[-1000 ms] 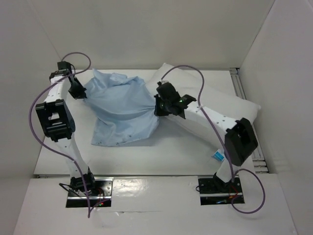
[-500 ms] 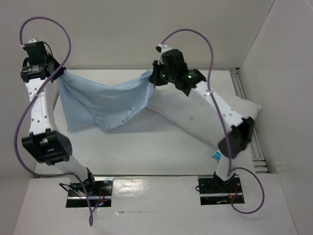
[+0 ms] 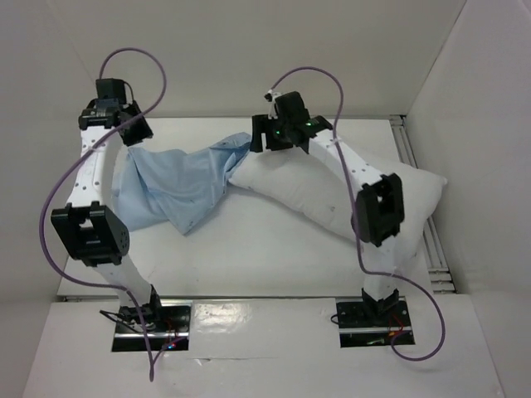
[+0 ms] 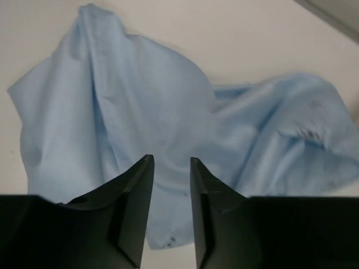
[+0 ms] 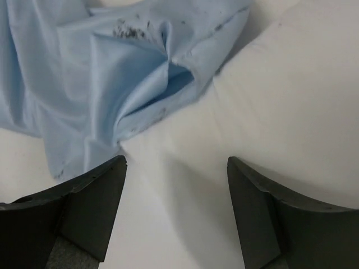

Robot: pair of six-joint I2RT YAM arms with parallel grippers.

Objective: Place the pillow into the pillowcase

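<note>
blue wrinkled pillowcase [image 3: 178, 178] lies limp, touching plump white pillow [image 3: 292, 187].

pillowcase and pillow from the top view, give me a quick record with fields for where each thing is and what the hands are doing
pillowcase: crumpled, lying on the table, left of centre
pillow: lying diagonally on the right, not inside the pillowcase
contact: pillowcase's right end meets the pillow's left end
left hand: open, empty, above the pillowcase
right hand: wide open, empty, above where pillowcase and pillow meet
task status: insertion not yet done
</note>
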